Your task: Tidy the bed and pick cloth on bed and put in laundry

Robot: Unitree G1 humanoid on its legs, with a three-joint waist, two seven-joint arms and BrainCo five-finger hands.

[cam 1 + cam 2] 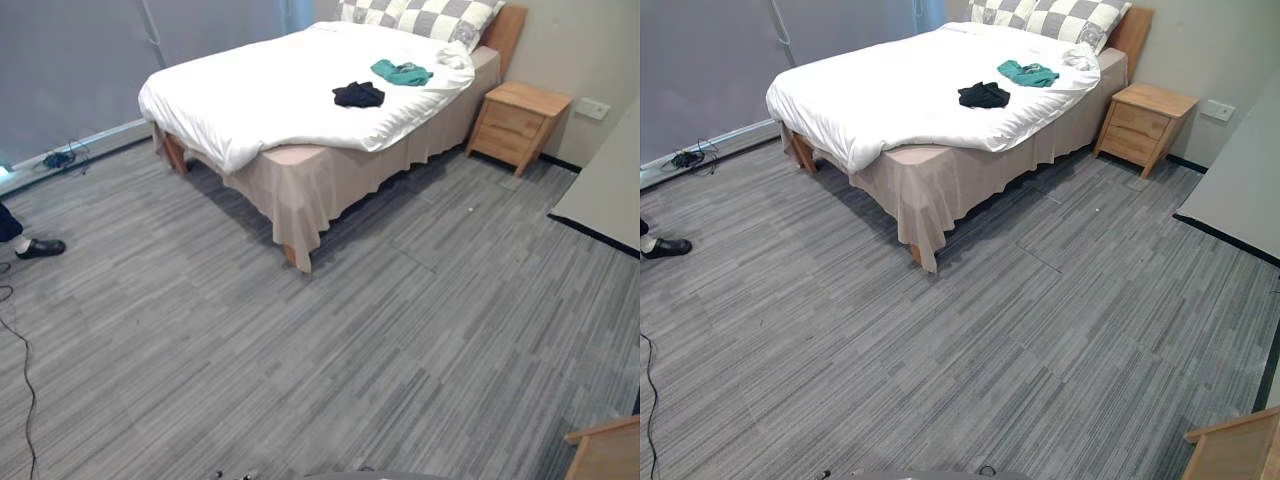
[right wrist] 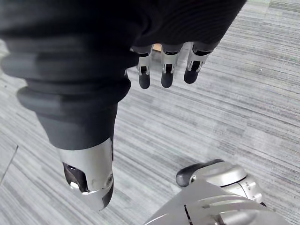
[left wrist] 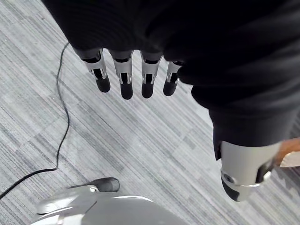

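Black cloth (image 1: 358,94) and teal cloth (image 1: 401,72) lie close together on the bed (image 1: 250,95), on its white duvet near the checked pillows (image 1: 430,18). The head views also take in a wooden nightstand (image 1: 518,124) beside it. The wrist views show the left hand (image 3: 125,79) and right hand (image 2: 167,70), fingers hanging straight and slack above the grey floor (image 1: 400,330).

Bed (image 1: 250,100) stands at the far side of the floor (image 1: 350,340), head end to the rear right. Pillows (image 1: 430,18) lie at the head end. Two cloths lie on the bed toward the pillows: near cloth (image 1: 358,94), and far cloth (image 1: 401,72) just behind it to the right, apart. Nightstand (image 1: 518,122) stands beside the bed, right of the head end. A person's shoe (image 1: 40,247) rests on the floor, far left. Left hand (image 3: 125,79) and right hand (image 2: 166,70) hang above the floor.
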